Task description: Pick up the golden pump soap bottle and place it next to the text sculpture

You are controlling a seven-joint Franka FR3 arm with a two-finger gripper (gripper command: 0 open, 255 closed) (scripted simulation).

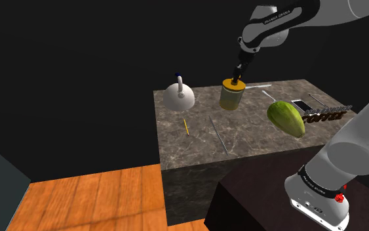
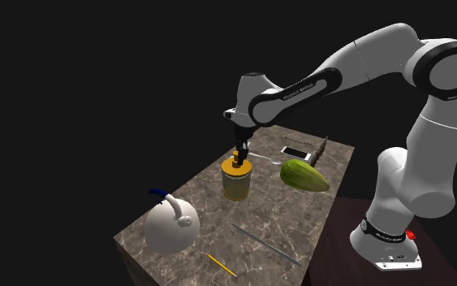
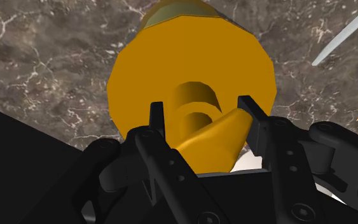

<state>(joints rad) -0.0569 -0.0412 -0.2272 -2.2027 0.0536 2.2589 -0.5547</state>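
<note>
The golden pump soap bottle [image 1: 231, 97] [image 2: 238, 183] stands upright on the marble table [image 1: 196, 154], near its far edge. Its orange-gold lid [image 3: 139, 83] lies right below the hand in the wrist view. My black gripper [image 1: 237, 80] [image 2: 239, 159] [image 3: 203, 111] comes straight down on the pump head, and the two fingers clasp the pump between them. The text sculpture [image 1: 325, 115] [image 2: 319, 151] is a dark, low piece of lettering at the table's end, towards the shoulder view's right, beyond a green fruit.
A green oval fruit [image 1: 286, 118] [image 2: 304, 175] lies between bottle and sculpture, with a phone [image 1: 301, 105] [image 2: 296, 153] behind it. A white kettle [image 1: 178, 97] [image 2: 170, 227] stands on the bottle's other side. A yellow pencil [image 1: 186, 126] and a thin grey rod [image 1: 218, 134] lie on the front half.
</note>
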